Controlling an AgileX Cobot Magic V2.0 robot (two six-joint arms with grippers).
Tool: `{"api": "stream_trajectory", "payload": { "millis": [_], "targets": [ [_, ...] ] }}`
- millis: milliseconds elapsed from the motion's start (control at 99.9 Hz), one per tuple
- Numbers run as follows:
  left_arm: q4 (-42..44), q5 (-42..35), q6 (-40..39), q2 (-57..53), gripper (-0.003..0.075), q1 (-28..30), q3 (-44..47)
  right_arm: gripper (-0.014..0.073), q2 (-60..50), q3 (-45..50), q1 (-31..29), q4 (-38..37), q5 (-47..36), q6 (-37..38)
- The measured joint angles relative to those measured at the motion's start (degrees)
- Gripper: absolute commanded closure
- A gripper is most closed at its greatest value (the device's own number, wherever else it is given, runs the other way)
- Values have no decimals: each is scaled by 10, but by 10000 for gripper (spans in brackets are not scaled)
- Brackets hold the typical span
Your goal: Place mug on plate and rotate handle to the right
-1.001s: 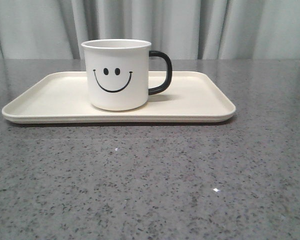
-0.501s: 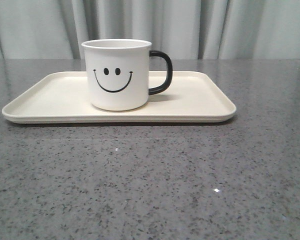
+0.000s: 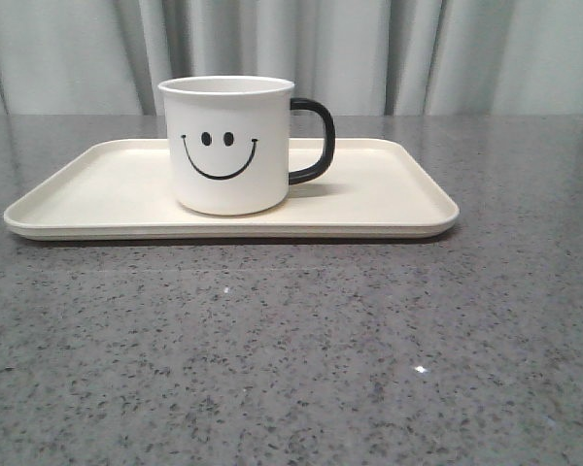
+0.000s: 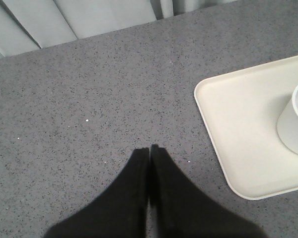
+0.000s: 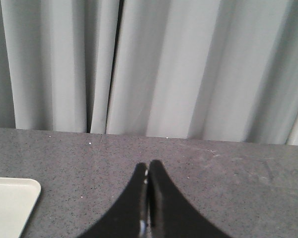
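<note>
The white mug (image 3: 229, 146) with a black smiley face stands upright on the cream plate (image 3: 389, 194), left of the plate's middle. Its black handle (image 3: 316, 141) points to the right. Neither gripper shows in the front view. In the left wrist view my left gripper (image 4: 149, 148) is shut and empty over bare table, apart from a corner of the plate (image 4: 238, 119) and the edge of the mug (image 4: 294, 124). In the right wrist view my right gripper (image 5: 148, 164) is shut and empty above the table, with a plate corner (image 5: 10, 203) off to the side.
The grey speckled table (image 3: 291, 349) stretches in front of the plate. A grey curtain (image 3: 369, 49) hangs behind the table's far edge and also fills the upper part of the right wrist view (image 5: 164, 64).
</note>
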Motion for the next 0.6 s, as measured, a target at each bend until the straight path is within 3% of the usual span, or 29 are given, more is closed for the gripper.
{"api": "stream_trajectory", "payload": {
  "millis": [340, 471, 601],
  "targets": [
    [10, -38, -3, 13, 740, 0, 17, 713, 0, 0, 0, 0, 0, 0],
    [5, -149, -3, -45, 740, 0, 96, 713, 0, 0, 0, 0, 0, 0],
    [-25, -300, -3, -156, 740, 0, 262, 713, 0, 0, 0, 0, 0, 1]
  ]
}}
